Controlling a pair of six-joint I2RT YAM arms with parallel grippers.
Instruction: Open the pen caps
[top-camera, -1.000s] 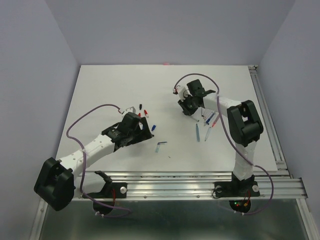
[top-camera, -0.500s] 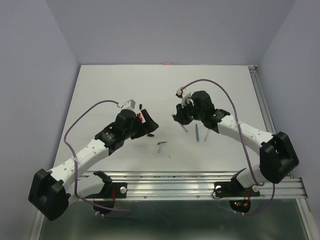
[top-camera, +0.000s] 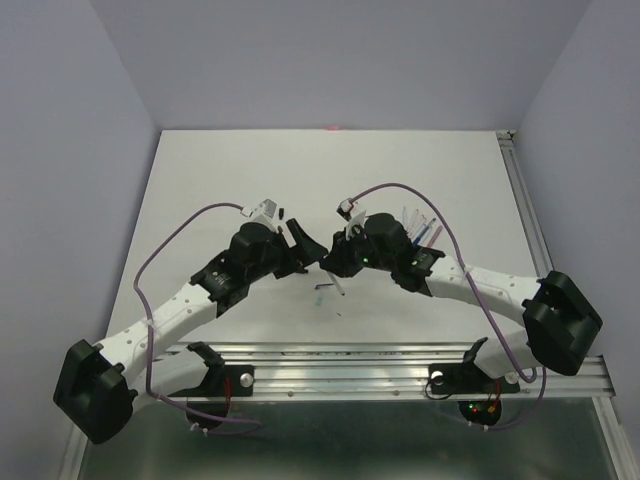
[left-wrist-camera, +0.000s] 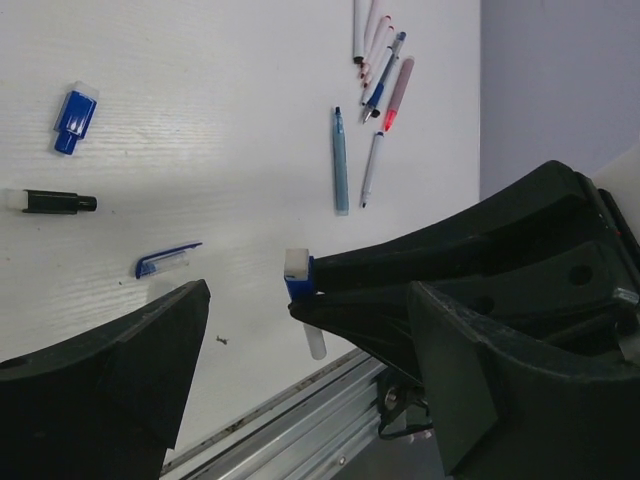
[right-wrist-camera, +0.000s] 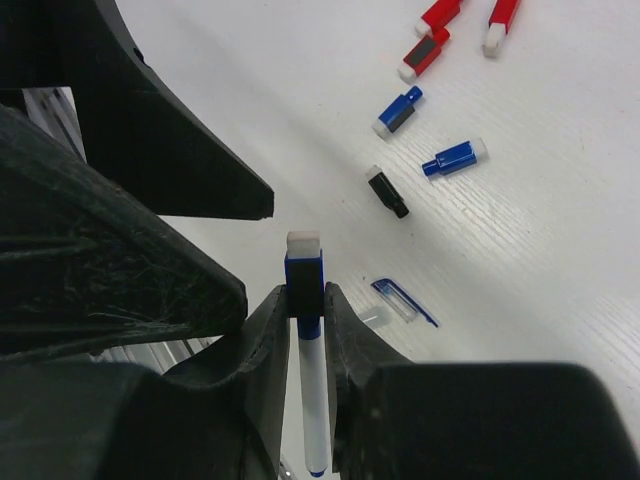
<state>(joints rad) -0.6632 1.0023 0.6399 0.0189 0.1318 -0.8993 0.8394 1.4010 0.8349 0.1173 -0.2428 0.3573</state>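
Note:
My right gripper (right-wrist-camera: 304, 305) is shut on a pen with a white barrel (right-wrist-camera: 313, 400), gripping it at its blue cap (right-wrist-camera: 304, 275), which has a white end. In the top view the right gripper (top-camera: 332, 262) meets my left gripper (top-camera: 311, 250) above the table's middle. In the left wrist view the left gripper (left-wrist-camera: 308, 300) is open, and the blue cap (left-wrist-camera: 298, 280) sits between its fingers, touching neither. Loose caps lie on the table: red (right-wrist-camera: 425, 55), blue (right-wrist-camera: 455, 158), black (right-wrist-camera: 385, 192) and a clear blue one (right-wrist-camera: 403, 300).
Several pens (top-camera: 420, 232) lie in a loose group right of the grippers, also in the left wrist view (left-wrist-camera: 340, 160). The aluminium rail (top-camera: 380, 352) runs along the table's near edge. The white table (top-camera: 230, 170) has walls behind and at the sides.
My right arm has swung left and back with the pen, from the pen group to the middle. My left gripper has moved up and right to meet it.

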